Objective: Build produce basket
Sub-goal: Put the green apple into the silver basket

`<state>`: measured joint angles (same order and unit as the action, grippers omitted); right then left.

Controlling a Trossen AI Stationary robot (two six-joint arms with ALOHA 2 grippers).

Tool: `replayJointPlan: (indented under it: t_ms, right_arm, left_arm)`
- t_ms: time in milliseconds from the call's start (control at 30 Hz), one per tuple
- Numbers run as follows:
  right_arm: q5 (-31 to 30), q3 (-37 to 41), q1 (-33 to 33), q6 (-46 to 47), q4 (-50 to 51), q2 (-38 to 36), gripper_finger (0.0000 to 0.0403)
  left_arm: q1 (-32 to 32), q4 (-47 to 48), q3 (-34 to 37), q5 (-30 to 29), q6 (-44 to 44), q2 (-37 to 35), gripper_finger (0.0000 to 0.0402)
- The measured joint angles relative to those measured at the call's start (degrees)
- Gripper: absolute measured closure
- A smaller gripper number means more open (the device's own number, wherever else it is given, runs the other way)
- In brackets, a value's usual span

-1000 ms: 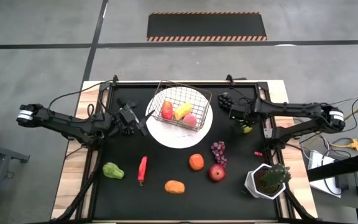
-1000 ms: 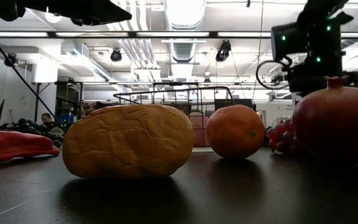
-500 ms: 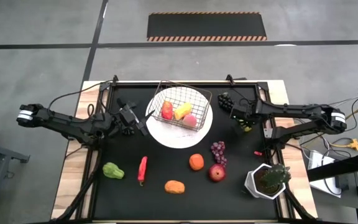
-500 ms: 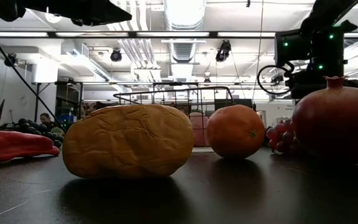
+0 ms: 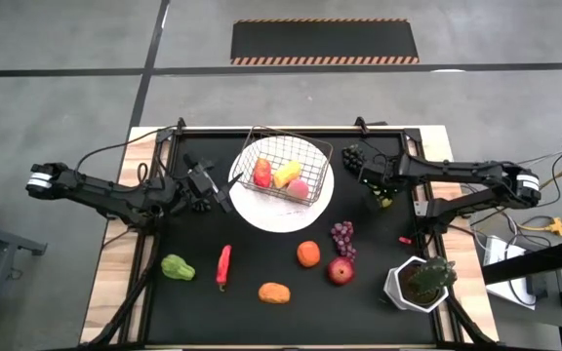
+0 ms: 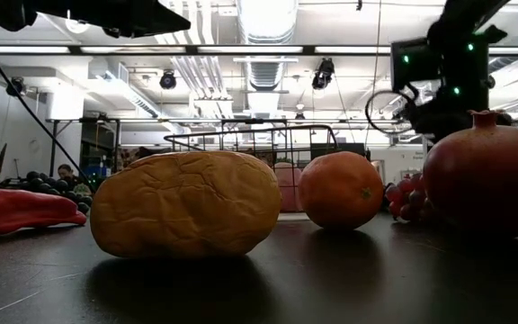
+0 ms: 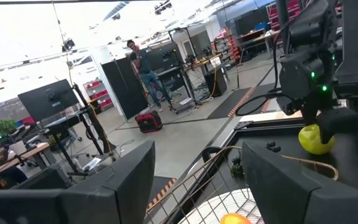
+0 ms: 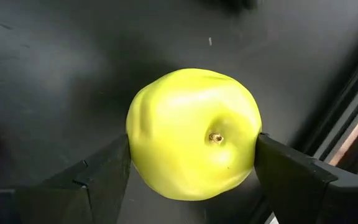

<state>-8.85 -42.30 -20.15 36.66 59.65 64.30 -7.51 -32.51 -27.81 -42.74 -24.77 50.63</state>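
A yellow-green apple [image 8: 193, 134] sat on the counter [image 5: 261, 258] right of the basket [image 5: 284, 166], clasped between the right gripper [image 8: 191, 163] fingers. The left gripper [image 5: 201, 185] hovered part-open and empty left of the plate [image 5: 261, 216].

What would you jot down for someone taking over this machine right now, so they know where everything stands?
Right gripper: jaws against both sides of the yellow-green apple, right of the plate; lift not confirmed.
Left gripper: jaws apart, empty, waiting left of the basket.
Done: three fruits in the basket, which sits on the plate.
Left: green pepper, red pepper, orange, wrinkled oval item, pomegranate, purple grapes, dark grapes.
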Motion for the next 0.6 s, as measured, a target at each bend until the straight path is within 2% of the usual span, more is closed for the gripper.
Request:
replayJointPlan:
  t_ms: [167, 400, 600]
  right_arm:
    - [-0.79, -6.13, -0.04, -1.84, 2.14, -0.09, 0.0110]
    - [-1.79, -19.18, 0.54, -7.81, 3.86, 0.12, 0.0110]
    - [-3.27, -29.38, 2.16, -12.35, 2.25, 3.77, 0.0110]
  left_arm:
    - [0.00, -0.01, 0.00, 0.00, 0.02, 0.00, 0.0180]
    - [0.00, -0.02, 0.00, 0.00, 0.12, 0.00, 0.0180]
    - [0.00, 0.00, 0.02, 0.00, 0.14, 0.00, 0.0180]
